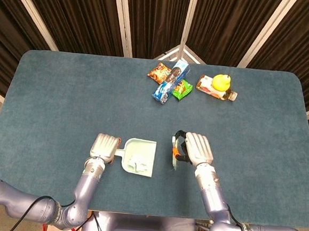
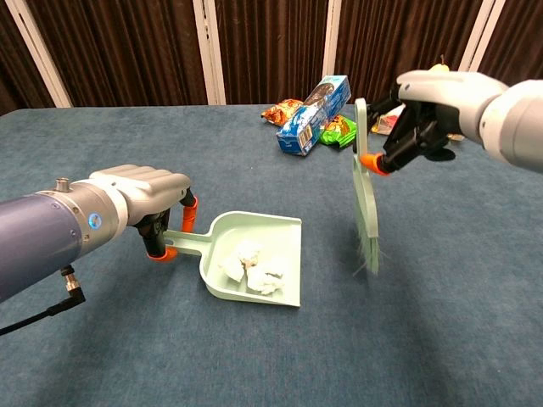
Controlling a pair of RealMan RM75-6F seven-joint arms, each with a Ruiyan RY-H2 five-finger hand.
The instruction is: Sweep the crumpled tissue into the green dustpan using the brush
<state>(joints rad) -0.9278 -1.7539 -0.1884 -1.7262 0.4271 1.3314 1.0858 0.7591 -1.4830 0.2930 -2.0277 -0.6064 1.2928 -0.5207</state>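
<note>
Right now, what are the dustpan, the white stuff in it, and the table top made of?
The green dustpan looks like smooth moulded plastic, pale and evenly coloured. The crumpled tissue looks like soft thin paper, wrinkled and matte. The table seems covered in blue felt or short carpet, fuzzy and dull.

dustpan [image 2: 254, 263]: 1 | brush [image 2: 366, 199]: 1 | crumpled tissue [image 2: 252, 267]: 1 | snack packets [image 1: 170, 80]: 3 | bottle [image 1: 215, 88]: 1 | pear [image 1: 220, 81]: 1

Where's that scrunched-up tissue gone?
The crumpled tissue lies inside the green dustpan, near the table's front edge, with the left hand holding the pan's handle.
</note>
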